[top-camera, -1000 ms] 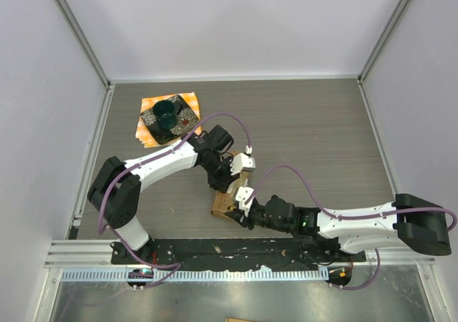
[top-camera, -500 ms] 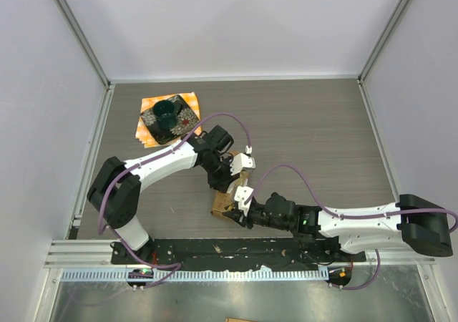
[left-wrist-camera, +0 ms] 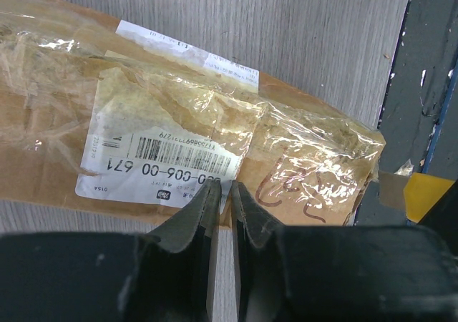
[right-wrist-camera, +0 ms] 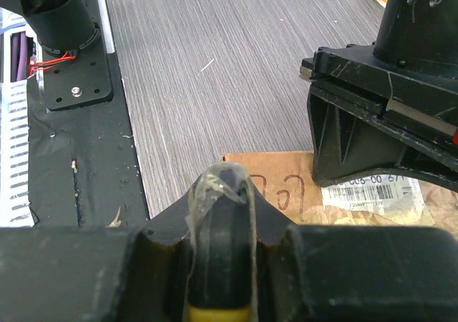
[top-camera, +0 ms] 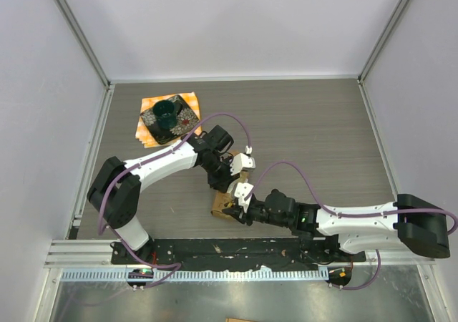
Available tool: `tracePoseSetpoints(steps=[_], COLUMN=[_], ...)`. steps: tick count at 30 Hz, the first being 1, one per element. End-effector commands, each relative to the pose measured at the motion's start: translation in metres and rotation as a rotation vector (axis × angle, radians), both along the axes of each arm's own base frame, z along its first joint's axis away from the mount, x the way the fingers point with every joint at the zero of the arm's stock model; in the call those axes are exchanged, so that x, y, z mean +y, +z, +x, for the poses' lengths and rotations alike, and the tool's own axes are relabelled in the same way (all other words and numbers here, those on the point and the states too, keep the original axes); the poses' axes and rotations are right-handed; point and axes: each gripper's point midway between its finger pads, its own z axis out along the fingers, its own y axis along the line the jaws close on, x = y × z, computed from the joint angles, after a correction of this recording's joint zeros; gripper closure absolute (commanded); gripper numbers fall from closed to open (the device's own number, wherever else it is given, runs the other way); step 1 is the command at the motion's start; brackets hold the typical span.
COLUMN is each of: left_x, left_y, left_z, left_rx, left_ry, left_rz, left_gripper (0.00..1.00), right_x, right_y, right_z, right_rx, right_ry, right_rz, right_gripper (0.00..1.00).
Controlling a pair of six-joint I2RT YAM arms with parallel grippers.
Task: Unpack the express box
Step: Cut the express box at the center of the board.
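Cardboard, brown: express box (left-wrist-camera: 215, 122), flat on table (right-wrist-camera: 215, 50) near its front edge; at its near end our right gripper (right-wrist-camera: 220, 193) clamps a yellow-bodied tool (right-wrist-camera: 219, 311), a tape strand (right-wrist-camera: 197, 193) draped over the tip; we judge the box light, fairly stiff, slick under tape (left-wrist-camera: 308, 132), best held at a bare corner; farther along, left gripper (left-wrist-camera: 223, 189) all but closed, nothing seen in it, tips at the white barcode label (left-wrist-camera: 164, 157); wrapping wrinkled, glossy.

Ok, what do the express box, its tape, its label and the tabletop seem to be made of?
Express box: brown cardboard, matte tan. Tape: clear glossy plastic, wrinkled and glinting. Label: white printed paper, barcode showing. Tabletop: grey wood-grain, probably laminate, possibly real wood.
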Motion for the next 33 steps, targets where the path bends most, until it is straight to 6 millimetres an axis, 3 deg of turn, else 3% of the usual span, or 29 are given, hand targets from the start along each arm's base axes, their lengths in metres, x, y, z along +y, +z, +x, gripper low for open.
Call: tracePoseSetpoints(steps=[1,21,26,33], left_x=[0.04,0.04,0.041,0.042], left_y=[-0.041,-0.04,-0.041,-0.04], left_z=[-0.013,-0.015,-0.016,-0.017], left_rx=[0.038,0.039,0.04,0.034], left_ry=[-0.005,-0.011,-0.015,-0.023], left_rz=[0.197,0.191,0.194,0.19], left_gripper=[0.83,0.83,0.83,0.85], right_x=[0.01,-0.007,-0.015,-0.025], right_y=[0.021,-0.026,-0.051,-0.07], right_z=[0.003,0.003,0.003,0.0], right_rx=[-0.027,0.038,0.073,0.191], right_ry=[0.016,-0.02,-0.042,-0.127], right_rz=[0.069,-0.036,-0.099,-0.114], right_gripper=[0.99,0.99,0.99,0.99])
